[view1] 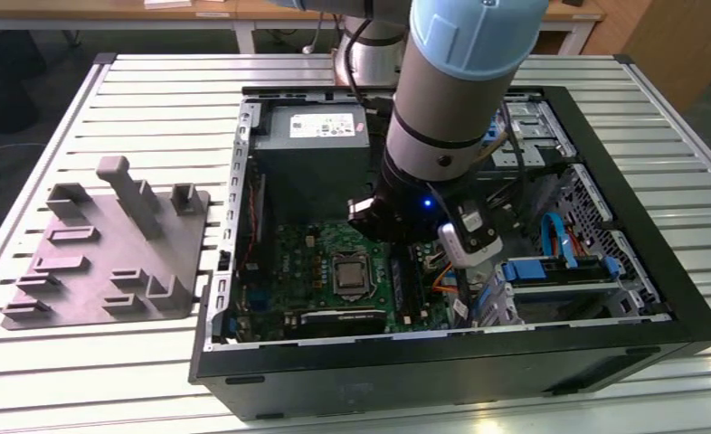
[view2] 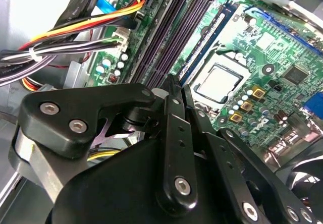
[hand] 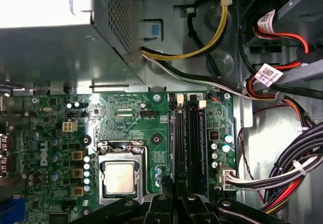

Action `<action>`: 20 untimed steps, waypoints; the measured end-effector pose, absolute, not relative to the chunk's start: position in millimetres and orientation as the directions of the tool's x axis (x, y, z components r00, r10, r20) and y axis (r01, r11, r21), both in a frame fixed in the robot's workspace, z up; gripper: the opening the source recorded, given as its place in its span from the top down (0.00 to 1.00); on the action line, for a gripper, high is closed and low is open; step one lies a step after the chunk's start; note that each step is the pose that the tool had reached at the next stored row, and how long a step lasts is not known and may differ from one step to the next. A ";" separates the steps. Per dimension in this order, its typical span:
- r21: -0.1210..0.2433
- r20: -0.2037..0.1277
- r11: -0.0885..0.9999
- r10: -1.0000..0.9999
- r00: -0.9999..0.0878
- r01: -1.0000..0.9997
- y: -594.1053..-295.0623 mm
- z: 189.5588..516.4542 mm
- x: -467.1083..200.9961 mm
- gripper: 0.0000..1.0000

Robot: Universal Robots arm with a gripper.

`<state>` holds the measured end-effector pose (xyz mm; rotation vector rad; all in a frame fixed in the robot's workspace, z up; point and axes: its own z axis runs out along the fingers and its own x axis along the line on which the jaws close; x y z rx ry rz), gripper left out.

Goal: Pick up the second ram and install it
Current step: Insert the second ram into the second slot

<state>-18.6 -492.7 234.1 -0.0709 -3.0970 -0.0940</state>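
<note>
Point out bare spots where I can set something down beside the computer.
Bare table slats lie between the grey fixture and the far edge, and in a strip along the near edge in front of it. Inside the computer case it is crowded: the arm hangs over the board, cables fill the drive side.

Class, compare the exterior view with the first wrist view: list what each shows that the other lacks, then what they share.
Exterior view adds: the grey fixture on the slatted table, and the arm dipping into the open computer case. First wrist view adds: the yellow cable curving past the power supply box, and the claw by the memory slots. Shared: the green motherboard and its processor.
</note>
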 end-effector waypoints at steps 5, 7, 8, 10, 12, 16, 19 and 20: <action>0.057 0.044 0.997 0.051 -0.998 0.053 -494.3 233.1 -16.2 0.86; 0.057 0.043 0.997 0.052 -0.998 0.054 -494.4 232.3 -13.4 0.86; 0.056 0.044 0.997 0.052 -0.998 0.054 -494.4 231.7 -12.0 0.86; 0.055 0.043 0.997 0.052 -0.998 0.054 -494.5 229.3 -11.2 0.86; 0.052 0.043 0.997 0.052 -0.998 0.055 -494.5 226.8 -11.2 0.86; 0.044 0.043 0.998 0.053 -0.998 0.054 -494.5 223.5 -11.0 0.86; 0.043 0.043 0.998 0.053 -0.998 0.054 -494.4 222.9 -10.4 0.86; 0.043 0.043 0.998 0.053 -0.998 0.055 -494.4 222.9 -10.2 0.86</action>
